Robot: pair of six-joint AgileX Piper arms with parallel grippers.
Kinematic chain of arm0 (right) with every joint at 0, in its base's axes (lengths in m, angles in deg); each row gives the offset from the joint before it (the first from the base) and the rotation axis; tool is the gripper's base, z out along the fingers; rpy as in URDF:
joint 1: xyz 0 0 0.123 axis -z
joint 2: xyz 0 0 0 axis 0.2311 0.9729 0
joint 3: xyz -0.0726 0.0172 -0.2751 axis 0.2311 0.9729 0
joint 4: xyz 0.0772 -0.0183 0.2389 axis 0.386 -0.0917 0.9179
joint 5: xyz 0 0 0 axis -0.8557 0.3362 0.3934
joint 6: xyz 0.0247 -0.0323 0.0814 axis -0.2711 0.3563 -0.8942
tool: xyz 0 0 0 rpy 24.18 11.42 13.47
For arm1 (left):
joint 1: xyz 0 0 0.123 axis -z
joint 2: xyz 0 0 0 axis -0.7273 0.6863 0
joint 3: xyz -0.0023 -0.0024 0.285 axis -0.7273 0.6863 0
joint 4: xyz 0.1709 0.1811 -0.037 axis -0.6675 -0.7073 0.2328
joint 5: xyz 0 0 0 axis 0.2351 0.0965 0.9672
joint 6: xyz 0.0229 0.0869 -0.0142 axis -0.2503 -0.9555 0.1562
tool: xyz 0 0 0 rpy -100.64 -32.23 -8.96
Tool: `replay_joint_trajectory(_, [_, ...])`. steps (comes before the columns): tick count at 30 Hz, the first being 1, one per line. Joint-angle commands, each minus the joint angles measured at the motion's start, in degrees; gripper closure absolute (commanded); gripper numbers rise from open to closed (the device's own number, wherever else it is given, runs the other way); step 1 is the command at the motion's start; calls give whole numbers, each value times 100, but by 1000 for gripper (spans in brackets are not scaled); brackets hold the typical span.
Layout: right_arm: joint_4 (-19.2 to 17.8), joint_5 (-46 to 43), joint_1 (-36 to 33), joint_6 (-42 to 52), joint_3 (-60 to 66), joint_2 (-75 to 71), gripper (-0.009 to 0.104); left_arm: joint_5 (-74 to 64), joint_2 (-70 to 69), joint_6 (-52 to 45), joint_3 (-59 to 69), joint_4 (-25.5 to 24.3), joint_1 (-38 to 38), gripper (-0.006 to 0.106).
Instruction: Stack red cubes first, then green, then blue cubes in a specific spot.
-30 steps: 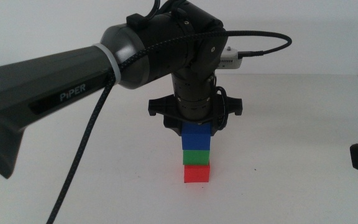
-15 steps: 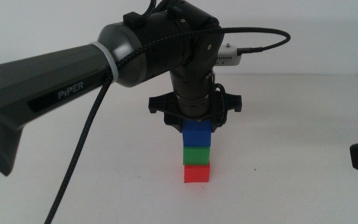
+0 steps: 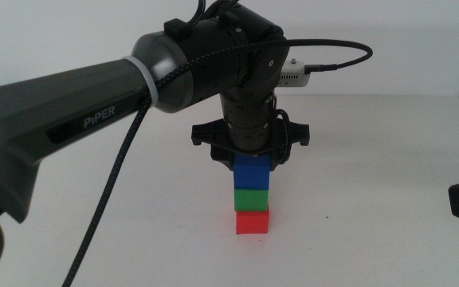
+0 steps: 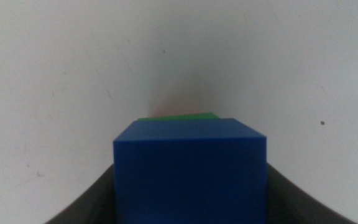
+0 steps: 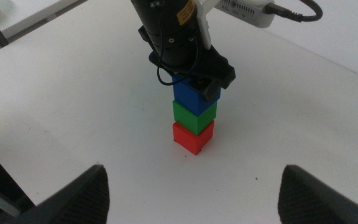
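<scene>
- Blue cube sits on top of the green cube, which rests on the red cube — a three-high tower near the middle of the white table.
- We see the left gripper directly over the tower, its jaws down either side of the blue cube; whether they pinch it or have let go, we cannot tell.
- Our right gripper waits at the table's right edge, jaws spread wide and empty.
- We cannot make out the marked spot; the tower covers it, if it is there.
- We judge the stacking done apart from the release and retreat.
- Risk from here: if one jaw drags on the blue cube as the arm lifts — or the arm drifts sideways — the top cube could slide off or the whole tower topple.
</scene>
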Motion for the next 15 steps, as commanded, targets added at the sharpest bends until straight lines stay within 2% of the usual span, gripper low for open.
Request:
replay_joint_trajectory(1, [-45, -65, 48, 13, 35, -12, 17, -18, 61, -40, -9, 70, -12, 63])
replay_joint_trajectory(6, [-45, -65, 48, 13, 35, -12, 17, -18, 61, -40, -9, 94, -12, 54])
replay_joint_trajectory(9, [-45, -65, 48, 13, 35, -12, 17, 41, 61, -88, -9, 83, -12, 35])
replay_joint_trajectory(15, [-45, -65, 48, 13, 35, -12, 17, 62, 61, -127, -9, 54, -12, 25])
